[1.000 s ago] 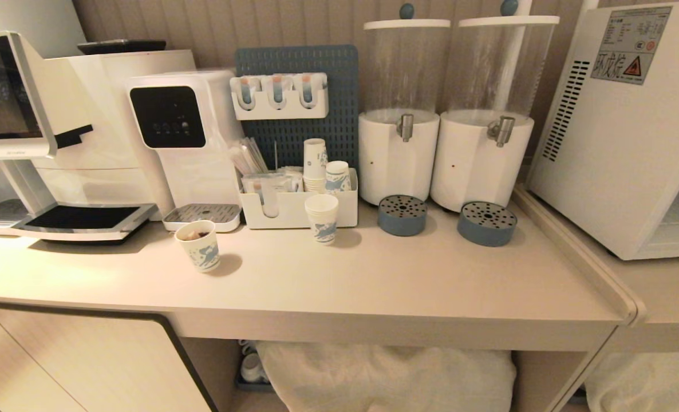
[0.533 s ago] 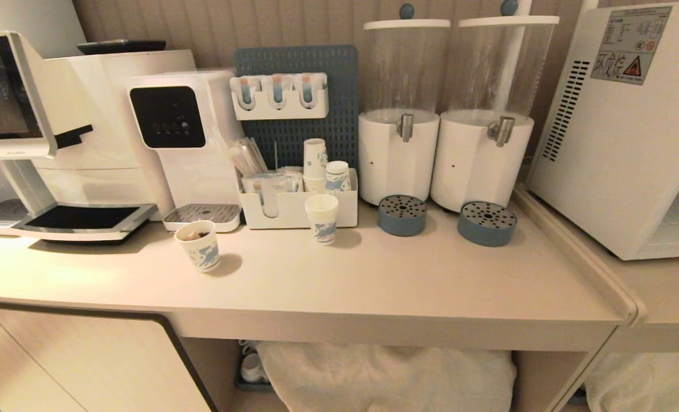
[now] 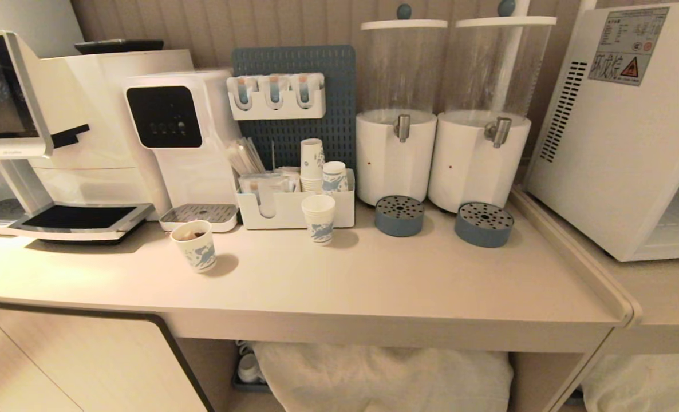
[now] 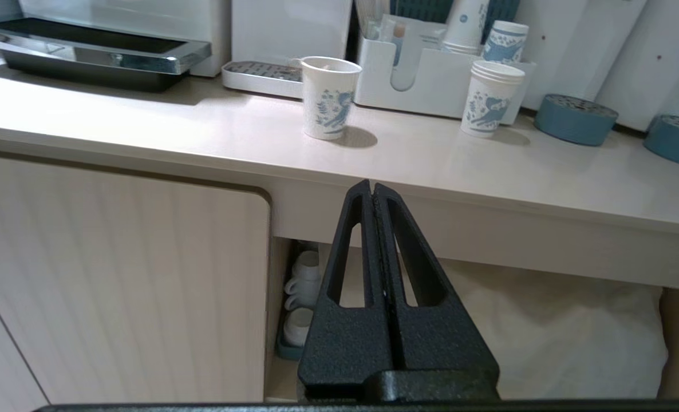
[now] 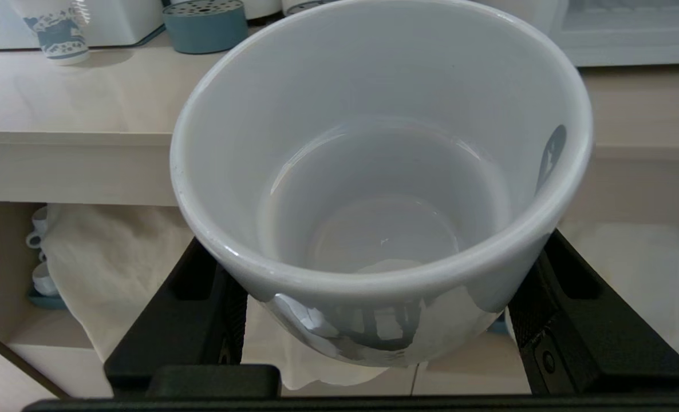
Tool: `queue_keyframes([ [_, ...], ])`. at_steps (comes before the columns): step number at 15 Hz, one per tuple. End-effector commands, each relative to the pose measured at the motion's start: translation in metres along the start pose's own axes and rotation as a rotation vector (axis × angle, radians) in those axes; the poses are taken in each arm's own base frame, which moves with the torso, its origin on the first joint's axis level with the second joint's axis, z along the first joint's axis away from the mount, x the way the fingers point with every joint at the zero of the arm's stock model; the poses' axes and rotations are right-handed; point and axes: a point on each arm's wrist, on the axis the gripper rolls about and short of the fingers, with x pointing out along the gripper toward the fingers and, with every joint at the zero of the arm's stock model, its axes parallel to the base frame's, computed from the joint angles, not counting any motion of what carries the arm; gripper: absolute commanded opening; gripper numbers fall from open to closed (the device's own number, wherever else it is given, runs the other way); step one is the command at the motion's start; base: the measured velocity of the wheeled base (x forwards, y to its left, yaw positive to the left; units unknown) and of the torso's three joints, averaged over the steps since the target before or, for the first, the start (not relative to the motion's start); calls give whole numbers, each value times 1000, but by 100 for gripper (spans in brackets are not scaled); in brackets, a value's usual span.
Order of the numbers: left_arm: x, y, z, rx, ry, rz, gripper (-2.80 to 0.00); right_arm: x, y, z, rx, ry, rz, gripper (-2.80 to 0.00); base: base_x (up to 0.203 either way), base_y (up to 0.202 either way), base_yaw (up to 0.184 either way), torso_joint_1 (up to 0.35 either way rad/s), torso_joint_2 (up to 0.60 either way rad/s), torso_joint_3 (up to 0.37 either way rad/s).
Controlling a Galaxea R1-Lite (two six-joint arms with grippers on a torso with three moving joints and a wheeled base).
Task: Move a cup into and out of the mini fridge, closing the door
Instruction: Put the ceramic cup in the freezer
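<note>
mini fridge [image 3: 620,149] sticker [image 3: 626,46]: "环戊烷" w/ warning triangle.

The right gripper [image 5: 382,320] sits low in front of the counter [image 5: 76,149], below its edge, its two black fingers [image 5: 574,320] clamped on either side of the cup [image 5: 374,171]. The left gripper [image 4: 372,191] hangs just below the counter's front edge, fingers pressed together, holding nothing.
</note>
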Motion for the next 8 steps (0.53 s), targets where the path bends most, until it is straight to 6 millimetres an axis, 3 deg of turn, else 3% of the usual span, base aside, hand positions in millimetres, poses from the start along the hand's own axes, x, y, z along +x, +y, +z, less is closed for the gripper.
queue_keyframes([
  [1, 2, 2, -11, -2, 35, 5, -280, 0, 0, 0, 0, 3, -1, -280, 0, -146, 6, -2, 3, 2],
  [8, 2, 2, -11, -2, 35, 5, -280, 0, 0, 0, 0, 3, 0, -280, 0, -192, 1, 1, 3, 2],
])
